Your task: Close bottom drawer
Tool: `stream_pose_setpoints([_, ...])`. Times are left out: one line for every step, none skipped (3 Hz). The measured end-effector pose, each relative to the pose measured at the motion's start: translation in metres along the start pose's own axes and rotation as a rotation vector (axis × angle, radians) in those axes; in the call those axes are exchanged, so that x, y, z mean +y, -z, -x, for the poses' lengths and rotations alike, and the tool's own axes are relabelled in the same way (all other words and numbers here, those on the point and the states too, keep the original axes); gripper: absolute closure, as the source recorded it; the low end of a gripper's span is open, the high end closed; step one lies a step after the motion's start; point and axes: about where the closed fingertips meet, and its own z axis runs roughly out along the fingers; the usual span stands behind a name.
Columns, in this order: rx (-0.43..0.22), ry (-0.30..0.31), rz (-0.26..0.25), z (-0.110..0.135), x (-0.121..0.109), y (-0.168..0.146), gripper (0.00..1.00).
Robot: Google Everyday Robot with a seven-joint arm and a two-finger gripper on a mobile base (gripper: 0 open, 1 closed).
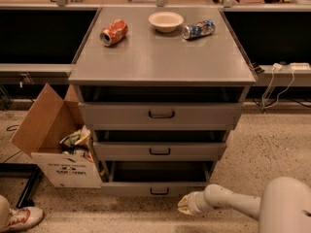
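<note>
The grey metal cabinet has three drawers, all pulled out a little. The bottom drawer is lowest, with a flat grey front and a small dark loop handle; its dark tray opening shows above the front. My gripper is at the end of the white arm coming in from the lower right. It sits low near the floor, just right of and slightly below the bottom drawer's handle, close to the drawer front. The middle drawer and top drawer stand above.
On the cabinet top lie a red can, a white bowl and a blue can. An open cardboard box with trash stands left of the cabinet. A shoe shows at the lower left. Cables hang at the right.
</note>
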Motion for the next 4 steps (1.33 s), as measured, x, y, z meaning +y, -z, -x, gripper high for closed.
stream_pose_setpoints([0.013,0.029,-0.005,0.006,-0.012,-0.006,0.87])
stream_pose_setpoints([0.027,0.055,-0.018,0.014,-0.036,-0.01,1.0])
stream_pose_setpoints([0.041,0.061,-0.036,0.015,-0.056,-0.014,1.0])
stream_pose_setpoints([0.054,0.049,-0.063,0.011,-0.071,-0.012,1.0])
